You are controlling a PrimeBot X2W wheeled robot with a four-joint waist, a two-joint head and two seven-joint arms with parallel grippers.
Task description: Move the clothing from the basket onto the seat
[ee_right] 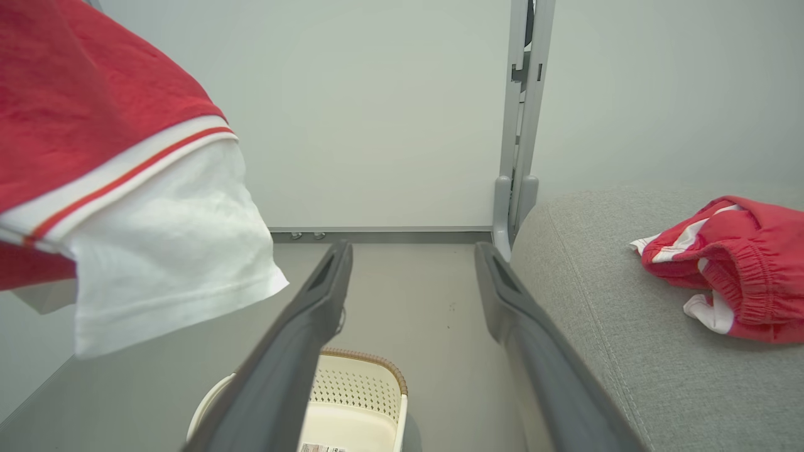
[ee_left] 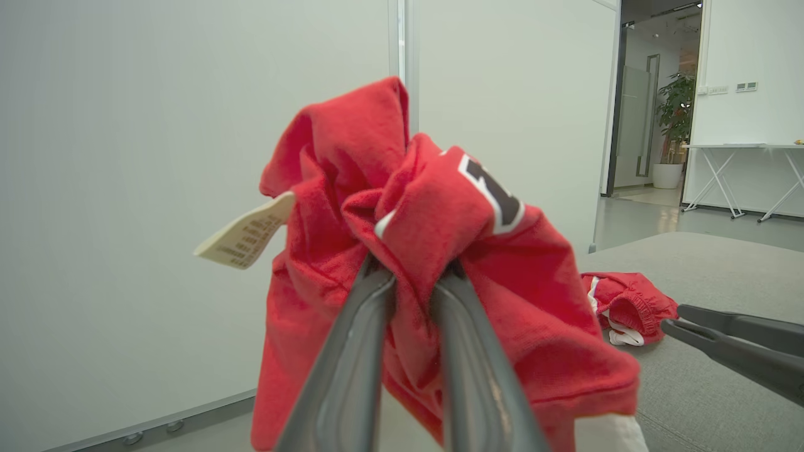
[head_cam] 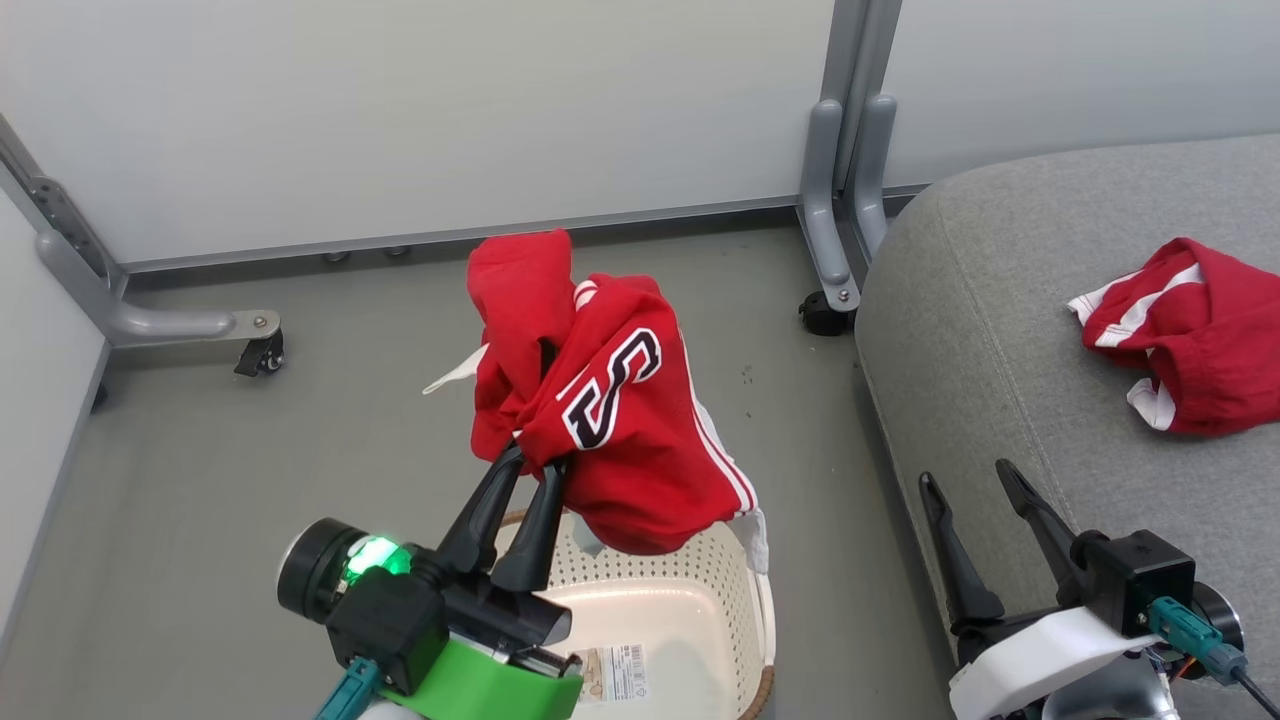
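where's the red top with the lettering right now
In the head view the lettered red garment hangs centre frame, pinched in the left gripper just above the basket, left of the grey seat where a second red garment lies.

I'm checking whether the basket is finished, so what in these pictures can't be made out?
Inside the basket, head view: part lies behind the left gripper and the hanging lettered garment, so leftover clothing cannot be ruled out.
The lettering, head and left wrist views: folds hide most of it.
The paper tag, left wrist view: print too blurred to read.
The basket label, head view: text too small.
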